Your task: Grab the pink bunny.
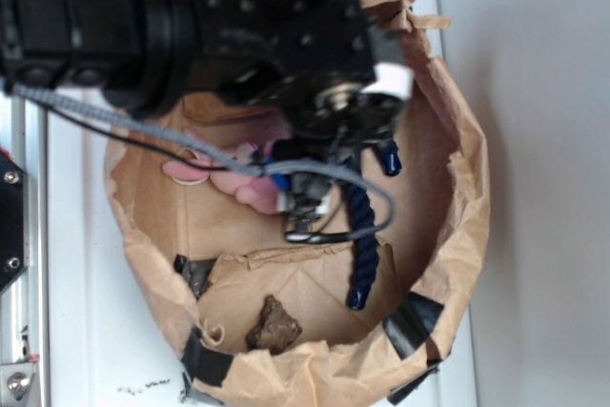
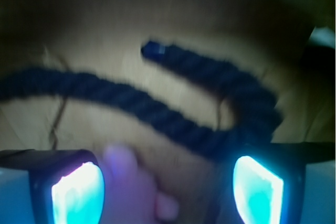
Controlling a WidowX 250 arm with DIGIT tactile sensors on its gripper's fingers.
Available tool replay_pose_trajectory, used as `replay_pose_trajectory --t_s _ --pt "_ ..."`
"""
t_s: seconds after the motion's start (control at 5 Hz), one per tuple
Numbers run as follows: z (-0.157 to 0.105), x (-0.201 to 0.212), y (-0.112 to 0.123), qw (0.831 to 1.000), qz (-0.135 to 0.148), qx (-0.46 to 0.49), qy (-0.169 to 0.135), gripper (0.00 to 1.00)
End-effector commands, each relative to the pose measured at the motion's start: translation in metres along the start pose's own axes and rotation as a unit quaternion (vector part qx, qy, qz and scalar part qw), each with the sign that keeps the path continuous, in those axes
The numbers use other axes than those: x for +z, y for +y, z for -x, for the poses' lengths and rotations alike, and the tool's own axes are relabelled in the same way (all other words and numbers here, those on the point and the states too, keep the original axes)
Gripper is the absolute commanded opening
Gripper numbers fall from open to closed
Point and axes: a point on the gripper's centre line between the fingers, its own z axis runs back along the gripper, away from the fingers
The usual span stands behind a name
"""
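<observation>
Black arm reaching in from upper left, wrist bent downward, grey cable looping off it, pincer pointing down with its two glowing pads spread apart, nothing clamped between them

bulky black arm, grey braided cable, end effector pads glowing cyan

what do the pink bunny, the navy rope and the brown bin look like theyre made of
Pink bunny: seemingly soft matte plush, though mostly hidden under the gripper.
Navy rope: twisted fibre cord; spiral strands show, and a glossier capped tip, maybe plastic or tape.
Brown bin: crumpled kraft paper with torn, creased edges, patched with black tape.
</observation>
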Motion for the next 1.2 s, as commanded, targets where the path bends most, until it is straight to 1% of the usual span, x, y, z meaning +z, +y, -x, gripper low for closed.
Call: replay_pose_trajectory --t_s 0.0,0.2,0.4,0.6,0.8,1.0 --pt "0.012 0.029 -0.001 0.998 0.015 -0.049 -0.030 1.00" --pt "0.017 0.022 0.000 0.998 0.015 -0.055 -0.038 1.00" --pt "0.019 0.005 -0.003 0.997 0.026 -0.062 -0.028 1.00" --pt "0.020 -0.025 -0.008 0.998 0.004 -0.053 -0.031 1.00" --pt "0.018 -0.048 -0.006 0.999 -0.010 -0.047 -0.020 1.00" --pt "0.017 -0.046 -0.004 0.999 -0.016 -0.034 -0.027 0.00"
